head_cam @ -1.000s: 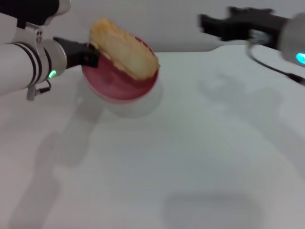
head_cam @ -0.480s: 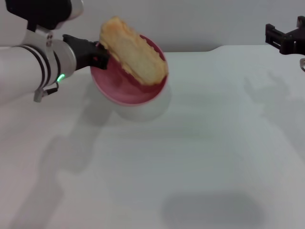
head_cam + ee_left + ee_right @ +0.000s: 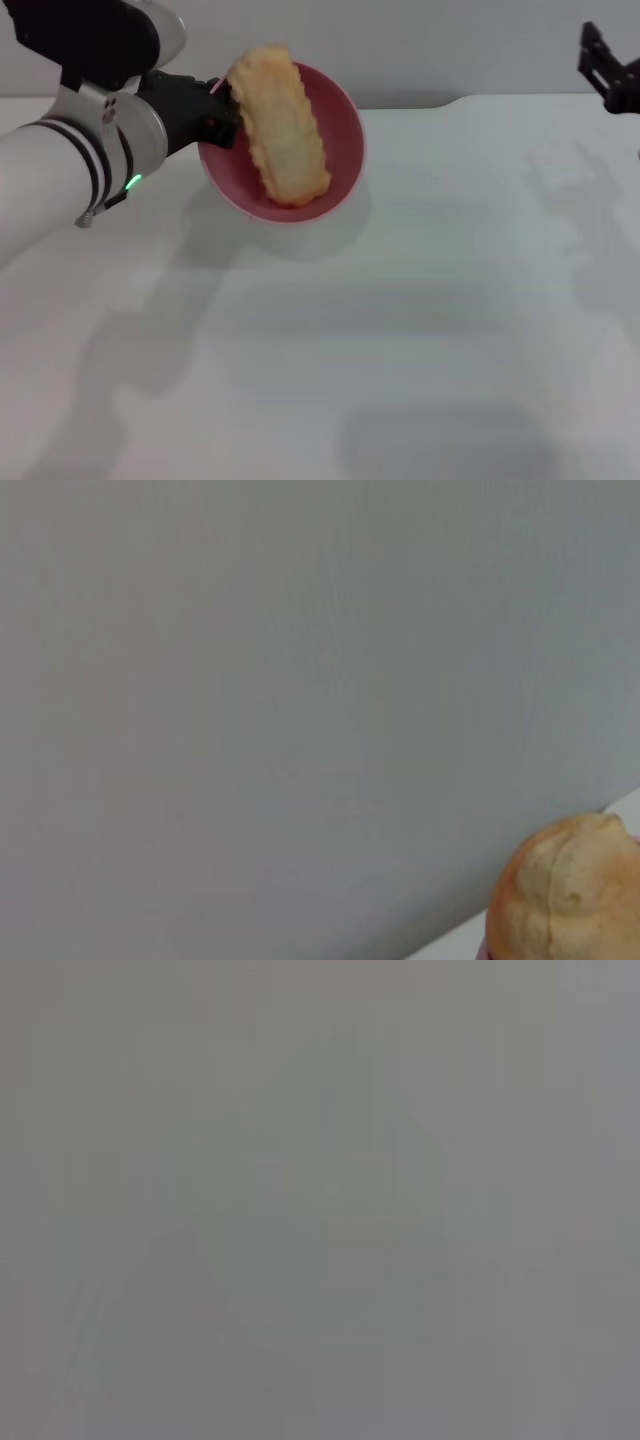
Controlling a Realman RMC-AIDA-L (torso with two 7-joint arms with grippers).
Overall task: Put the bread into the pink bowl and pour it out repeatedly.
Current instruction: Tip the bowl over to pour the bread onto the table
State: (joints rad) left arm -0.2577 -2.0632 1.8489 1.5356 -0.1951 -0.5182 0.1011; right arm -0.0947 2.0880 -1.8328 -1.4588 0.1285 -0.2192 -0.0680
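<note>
- The left gripper (image 3: 212, 112) is up at the far left of the table (image 3: 400, 330), clamped on the far-left rim of the bowl (image 3: 340, 140); its dark fingers are closed on that rim and carry the bowl clear of the tabletop.
- The bowl is tipped, its mouth turned toward the robot and a little to the right, so the pink inside shows almost fully from the head view.
- The bread (image 3: 280, 125) lies lengthwise inside the tilted bowl, pale tan face up with the scalloped golden edge showing. Its upper end pokes past the far rim and its lower end rests against the low wall. The left wrist view catches only one rounded end of the bread (image 3: 572, 892) against a plain grey wall.
- I judge the step in hand to be the pour: the bread is in the bowl, the bowl is lifted and leaning, but the loaf has not slid out.
- The next move seems to call for more tilt, rolling the wrist until the low rim drops and the loaf slides over it onto the table below. The loaf is about as long as the bowl is wide, so it may wedge across the walls and need a steeper tip.
- The right gripper (image 3: 608, 68) hangs at the far right edge, well apart from the bowl and idle; its jaws stand open. Its wrist view shows only blank grey.
</note>
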